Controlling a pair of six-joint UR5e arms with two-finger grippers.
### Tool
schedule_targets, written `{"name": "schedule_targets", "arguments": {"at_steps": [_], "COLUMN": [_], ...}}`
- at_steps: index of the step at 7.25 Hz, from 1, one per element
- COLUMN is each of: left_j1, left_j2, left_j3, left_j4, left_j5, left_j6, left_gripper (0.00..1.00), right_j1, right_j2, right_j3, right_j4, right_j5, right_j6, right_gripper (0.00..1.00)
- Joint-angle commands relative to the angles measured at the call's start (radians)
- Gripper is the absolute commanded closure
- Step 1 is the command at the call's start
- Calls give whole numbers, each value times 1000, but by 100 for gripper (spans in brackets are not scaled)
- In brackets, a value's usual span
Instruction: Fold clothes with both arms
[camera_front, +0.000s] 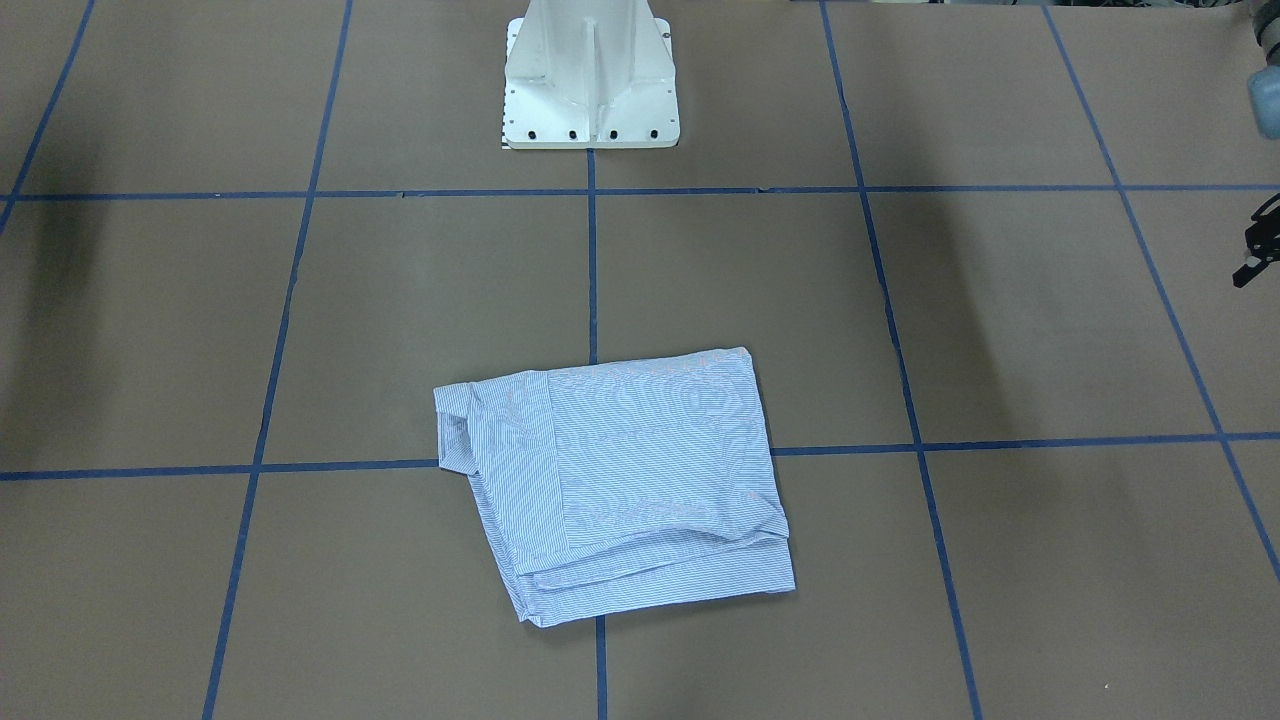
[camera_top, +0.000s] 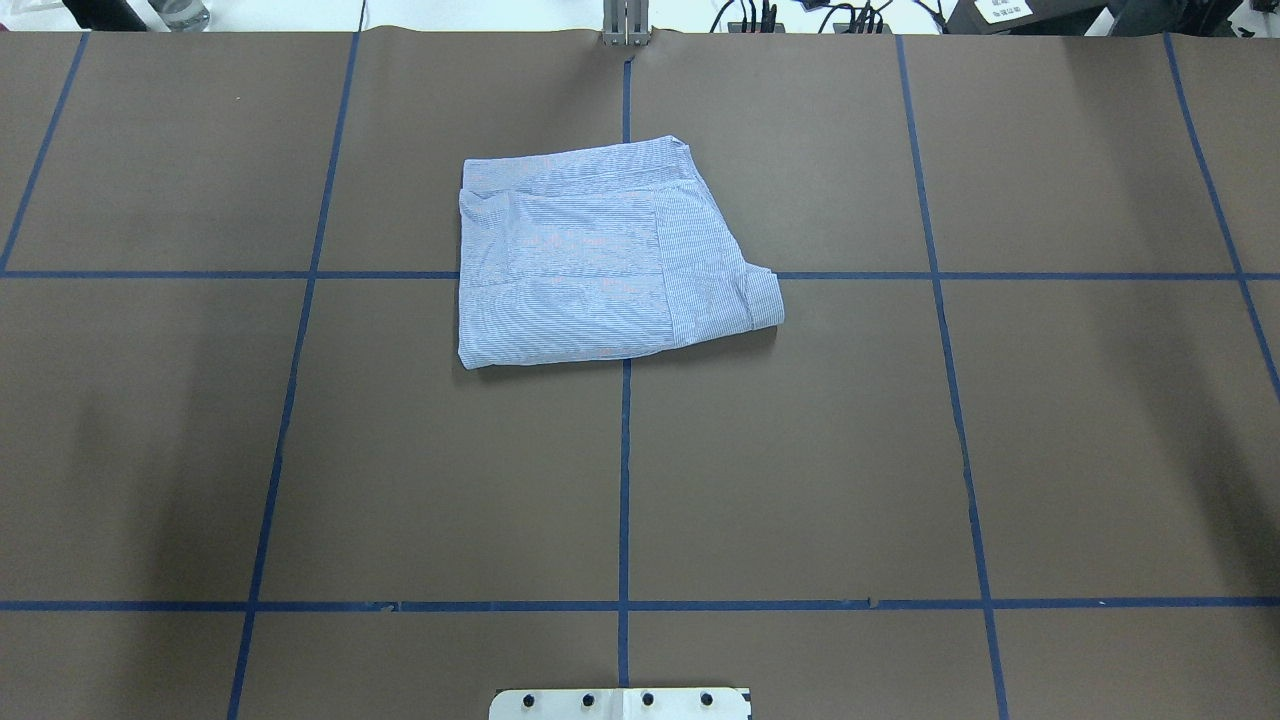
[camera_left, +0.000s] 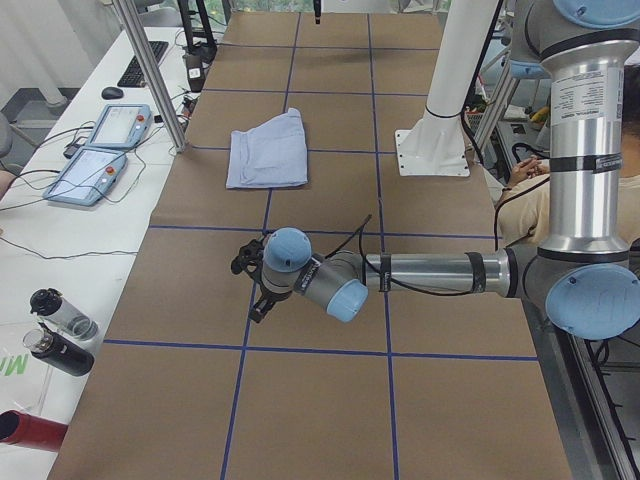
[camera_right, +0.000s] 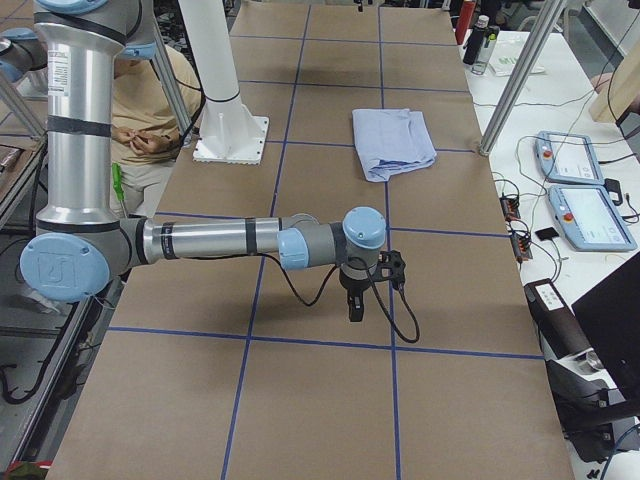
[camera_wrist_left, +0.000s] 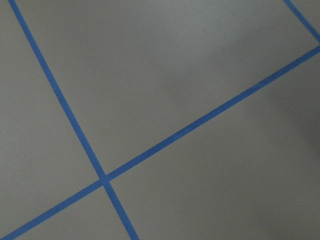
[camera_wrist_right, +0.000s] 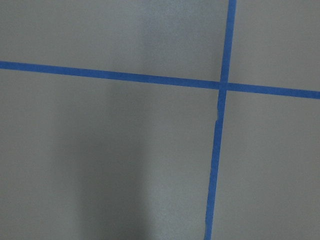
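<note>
pincers first: my left pincer (camera_left: 257, 300) hangs low over bare table (camera_top: 800, 450) near the left end, and my right pincer (camera_right: 353, 300) does the same near the right end. from the side views i cannot tell whether either one's jaws are parted or closed, though no cloth hangs from either. both wrist views show only brown table and blue tape lines (camera_wrist_left: 67, 107).

farther out, past the middle cross of tape, the shirt (camera_top: 600, 260) lies as a compact folded block, well apart from both pincers. i judge the folding all but finished. its collar end (camera_top: 765, 300) bulges out on the right, and lower layers peek out along the far edge. if i tidy it, i should come down on both sides together and press lightly, never dragging the stack. otherwise i should keep both arms clear.
</note>
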Motion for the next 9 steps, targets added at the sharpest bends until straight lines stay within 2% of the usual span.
{"name": "schedule_targets", "arguments": {"at_steps": [1, 4, 9], "left_j1": [-20, -20, -18], "left_j2": [0, 3, 30], "left_j3": [-11, -30, -37], "left_j4": [25, 28, 25], "left_j5": [-20, 98, 103], "left_j6": [-75, -106, -129], "left_gripper": [1, 1, 1], "right_j1": [18, 46, 54], "right_j2": [-21, -30, -24], "right_j3": [2, 13, 11], "right_j4": [-24, -23, -15], "right_j5": [4, 12, 6], "right_j6": [-1, -1, -1], "right_gripper": [0, 0, 0]}}
